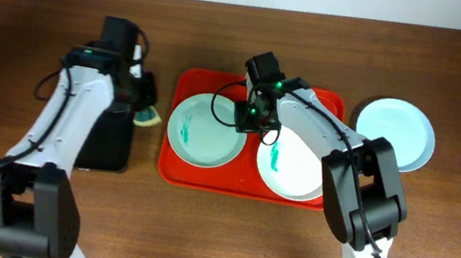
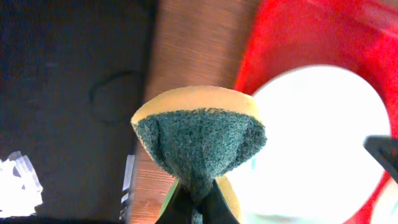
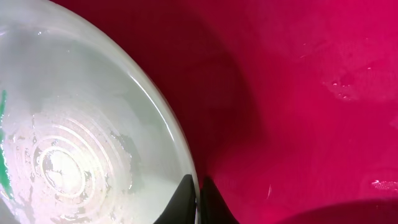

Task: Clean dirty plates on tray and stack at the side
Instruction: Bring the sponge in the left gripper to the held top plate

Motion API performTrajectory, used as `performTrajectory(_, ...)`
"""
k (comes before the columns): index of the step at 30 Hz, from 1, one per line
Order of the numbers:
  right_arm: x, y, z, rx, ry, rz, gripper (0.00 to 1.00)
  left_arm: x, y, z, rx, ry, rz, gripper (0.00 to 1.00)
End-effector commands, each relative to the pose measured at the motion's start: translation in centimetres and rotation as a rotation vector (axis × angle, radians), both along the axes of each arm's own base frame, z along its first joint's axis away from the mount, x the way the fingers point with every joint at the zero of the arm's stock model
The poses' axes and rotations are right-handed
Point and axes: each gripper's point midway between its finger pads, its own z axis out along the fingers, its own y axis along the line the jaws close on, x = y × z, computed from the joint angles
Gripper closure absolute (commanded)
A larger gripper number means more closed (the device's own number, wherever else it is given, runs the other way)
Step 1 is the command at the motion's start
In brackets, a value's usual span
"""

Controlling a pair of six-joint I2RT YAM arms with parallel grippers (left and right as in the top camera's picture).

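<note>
A large red rectangular plastic tray with rounded corners and a raised rim lies in the middle of the brown wood-grain bench. Two round shallow plates rest side by side on it. A glossy pale mint-green plate is on the left and a white plate on the right, each marked with a thin teal smear. A third round pale mint-green plate sits on the bench just beside the tray's right end, with no smear visible on it.

The right gripper is closed on the rim of the mint-green plate on the tray. Its dark fingertips pinch the smooth edge on the side nearer the white plate. The right wrist view shows faint concentric rings in that plate's shiny base.

The left gripper is clamped on a sponge, yellow foam faced with coarse dark green scouring fibre, squeezed so it fans outward. The sponge hangs at the right edge of a narrower matte black tray, between it and the red tray.
</note>
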Motion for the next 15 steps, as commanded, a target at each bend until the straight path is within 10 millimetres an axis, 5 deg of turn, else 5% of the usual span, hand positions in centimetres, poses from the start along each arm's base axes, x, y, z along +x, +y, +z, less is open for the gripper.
performTrajectory(1,-1.1,-0.2,-1.1,-0.020,0.043,-0.019,0.96,-0.2,-3.6,0.4,-0.010,-0.018,-0.110,1.00)
performTrajectory(9,-1.6,-0.5,-1.2,-0.028,0.069,-0.038,0.96,-0.3,-8.9,-2.9,-0.025,0.026,-0.162,1.00)
performTrajectory(15,-1.6,-0.4,-1.2,-0.025,0.074,-0.058,0.96,-0.7,-10.3,-6.9,-0.008,0.100,-0.196,1.00)
